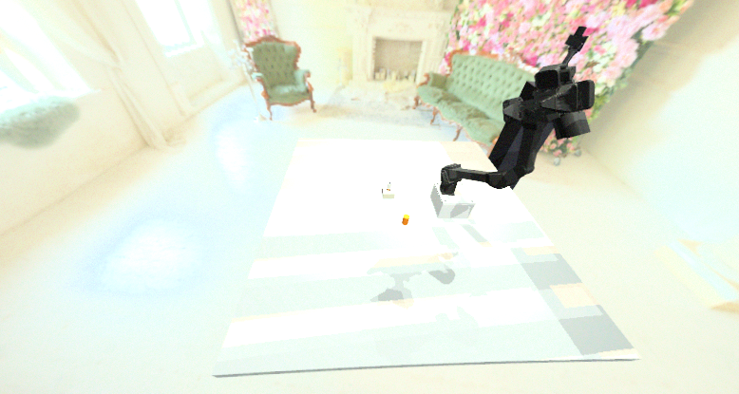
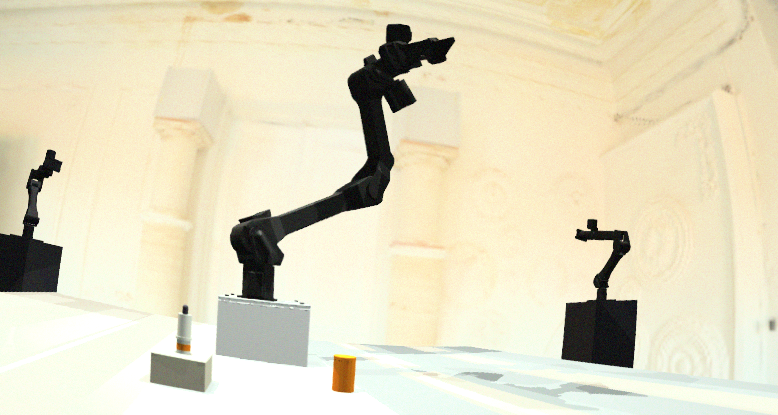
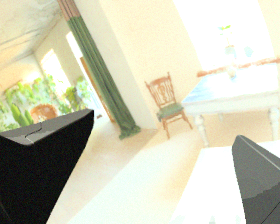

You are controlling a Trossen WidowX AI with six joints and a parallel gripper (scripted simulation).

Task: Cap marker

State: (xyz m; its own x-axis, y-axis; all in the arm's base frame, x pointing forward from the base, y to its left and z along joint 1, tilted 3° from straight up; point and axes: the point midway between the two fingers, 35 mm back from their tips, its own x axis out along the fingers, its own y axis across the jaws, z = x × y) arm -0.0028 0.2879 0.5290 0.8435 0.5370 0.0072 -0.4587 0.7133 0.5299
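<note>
We see the marker (image 2: 184,329) upright in its block (image 2: 180,369) at lower left, tip up; the orange cap (image 2: 344,373) stands upright nearby; our gripper (image 2: 435,50), high up, gapes wide and empty.

Marker (image 2: 183,327) upright in holder block (image 2: 180,369), cap (image 2: 343,373) well right.

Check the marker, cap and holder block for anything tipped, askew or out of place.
Nothing stands out. The marker stands upright in the holder block; the orange cap stands upright on the table, apart from the block. The hand is open, raised high above.
</note>
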